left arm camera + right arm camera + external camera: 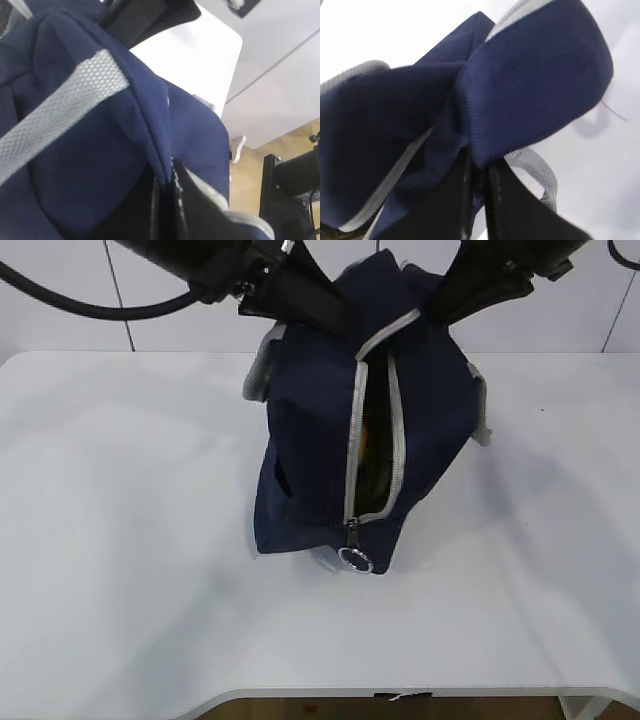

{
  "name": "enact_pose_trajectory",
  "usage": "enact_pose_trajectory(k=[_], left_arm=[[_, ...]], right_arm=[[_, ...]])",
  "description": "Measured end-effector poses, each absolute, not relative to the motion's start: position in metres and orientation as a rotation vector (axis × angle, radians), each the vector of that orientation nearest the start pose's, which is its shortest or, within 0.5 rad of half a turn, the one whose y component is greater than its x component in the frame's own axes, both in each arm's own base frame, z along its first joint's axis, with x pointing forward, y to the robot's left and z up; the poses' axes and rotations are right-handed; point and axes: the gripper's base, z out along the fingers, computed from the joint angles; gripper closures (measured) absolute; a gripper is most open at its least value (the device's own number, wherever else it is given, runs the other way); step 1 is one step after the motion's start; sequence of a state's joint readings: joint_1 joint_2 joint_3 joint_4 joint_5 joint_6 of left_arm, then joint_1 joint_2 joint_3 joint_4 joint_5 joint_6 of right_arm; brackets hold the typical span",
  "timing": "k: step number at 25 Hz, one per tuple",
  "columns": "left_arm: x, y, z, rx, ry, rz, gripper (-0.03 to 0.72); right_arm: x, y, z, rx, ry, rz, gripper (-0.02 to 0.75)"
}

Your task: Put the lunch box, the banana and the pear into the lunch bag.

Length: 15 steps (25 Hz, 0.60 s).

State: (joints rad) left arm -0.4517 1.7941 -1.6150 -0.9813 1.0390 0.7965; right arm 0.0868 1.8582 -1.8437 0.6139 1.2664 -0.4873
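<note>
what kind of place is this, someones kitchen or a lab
Most likely a lab or robot test room, not a kitchen. The white table is bare except for the lunch bag, the wall behind is plain pale panels, and two black robot arms hold the bag from above.

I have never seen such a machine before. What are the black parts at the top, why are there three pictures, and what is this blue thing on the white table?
The black parts are two robot arms, each ending in a claw. The wide picture comes from a camera standing in front of the table. The other two come from small cameras on each arm's wrist, so they look very close.

The blue thing is a fabric lunch bag with grey handles. Its zipper is partly open, and something yellowish shows in the gap; I cannot tell what it is.

The left claw and the right claw are each shut on the bag's fabric near its top. Nothing else is visible on the table.
</note>
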Motion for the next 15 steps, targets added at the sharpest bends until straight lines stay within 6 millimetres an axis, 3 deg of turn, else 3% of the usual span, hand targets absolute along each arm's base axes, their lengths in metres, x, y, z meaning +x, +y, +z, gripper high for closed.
enact_pose_trajectory(k=[10,15], left_arm=[[0.331,-0.231,0.341,1.026,2.114,-1.048,0.696],[0.342,-0.237,0.319,0.982,2.194,-1.072,0.697]], right_arm=[[0.389,0.079,0.36,-0.627,2.499,0.648,0.705],[0.389,0.075,0.357,-0.623,2.528,0.587,0.705]])
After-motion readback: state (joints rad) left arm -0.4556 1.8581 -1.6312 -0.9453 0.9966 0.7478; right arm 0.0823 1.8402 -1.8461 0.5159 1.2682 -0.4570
